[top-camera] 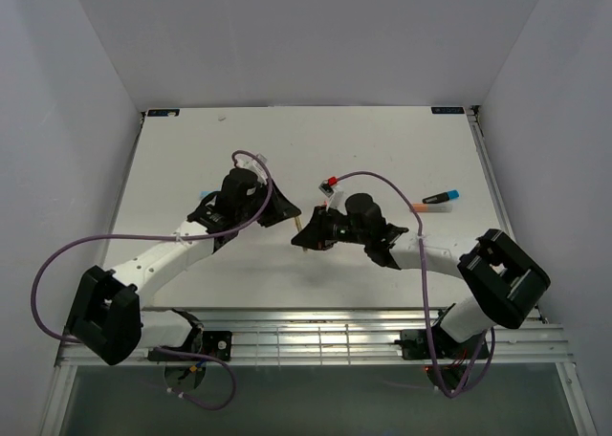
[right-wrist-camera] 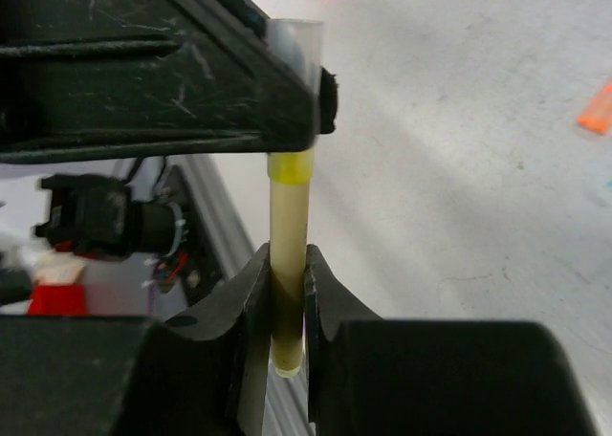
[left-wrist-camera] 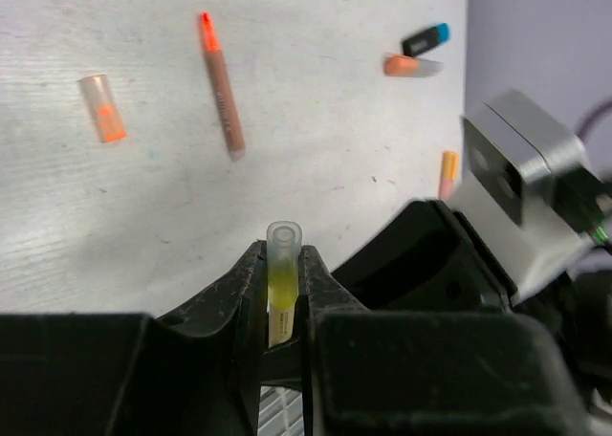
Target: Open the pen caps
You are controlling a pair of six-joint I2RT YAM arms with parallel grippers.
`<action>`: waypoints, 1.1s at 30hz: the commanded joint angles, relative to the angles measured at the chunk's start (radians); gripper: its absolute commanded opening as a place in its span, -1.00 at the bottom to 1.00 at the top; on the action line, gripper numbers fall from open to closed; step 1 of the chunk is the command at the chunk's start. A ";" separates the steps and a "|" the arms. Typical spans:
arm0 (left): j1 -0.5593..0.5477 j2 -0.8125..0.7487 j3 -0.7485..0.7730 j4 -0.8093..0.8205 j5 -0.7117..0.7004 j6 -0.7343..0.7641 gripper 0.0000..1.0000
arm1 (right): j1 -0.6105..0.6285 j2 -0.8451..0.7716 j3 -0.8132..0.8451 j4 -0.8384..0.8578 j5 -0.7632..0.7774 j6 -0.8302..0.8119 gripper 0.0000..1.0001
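Observation:
A yellow highlighter pen is held between both grippers above the table. My left gripper (left-wrist-camera: 284, 256) is shut on its clear pen cap (left-wrist-camera: 284, 243), with the yellow tip showing through the plastic. My right gripper (right-wrist-camera: 287, 264) is shut on the cream barrel (right-wrist-camera: 289, 216). In the right wrist view the cap (right-wrist-camera: 296, 36) still sits on the barrel's yellow end, pressed against a left finger. From above, the left gripper (top-camera: 287, 214) and right gripper (top-camera: 312, 233) meet near the table's middle.
Loose on the table lie a clear cap with an orange end (left-wrist-camera: 102, 108), an uncapped brown pen with an orange tip (left-wrist-camera: 222, 87), a black and blue piece (left-wrist-camera: 426, 39) and an orange cap (left-wrist-camera: 411, 66). The table's right edge (top-camera: 483, 159) is near the last two.

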State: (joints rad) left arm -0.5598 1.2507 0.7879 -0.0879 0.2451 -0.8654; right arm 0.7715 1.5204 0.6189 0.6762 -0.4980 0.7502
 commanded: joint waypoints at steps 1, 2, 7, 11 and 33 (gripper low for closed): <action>0.006 0.047 0.118 -0.202 -0.208 -0.050 -1.00 | 0.145 -0.063 0.129 -0.422 0.405 -0.263 -0.85; 0.006 0.064 0.146 -0.238 -0.237 -0.061 -1.00 | 0.185 -0.059 0.166 -0.497 0.514 -0.300 -0.85; 0.021 0.125 0.238 -0.299 -0.334 -0.075 -1.00 | 0.296 -0.019 0.277 -0.726 0.843 -0.342 -0.85; 0.050 0.099 0.205 -0.256 -0.299 -0.069 -1.00 | 0.289 -0.054 0.251 -0.728 0.865 -0.367 -0.85; 0.204 0.041 0.033 -0.069 0.031 0.058 -1.00 | -0.037 -0.184 0.056 -0.458 0.339 -0.230 -0.85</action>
State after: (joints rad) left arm -0.3500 1.2594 0.8188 -0.0631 0.2024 -0.8581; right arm 0.7521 1.3582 0.5999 0.3668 -0.3569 0.5682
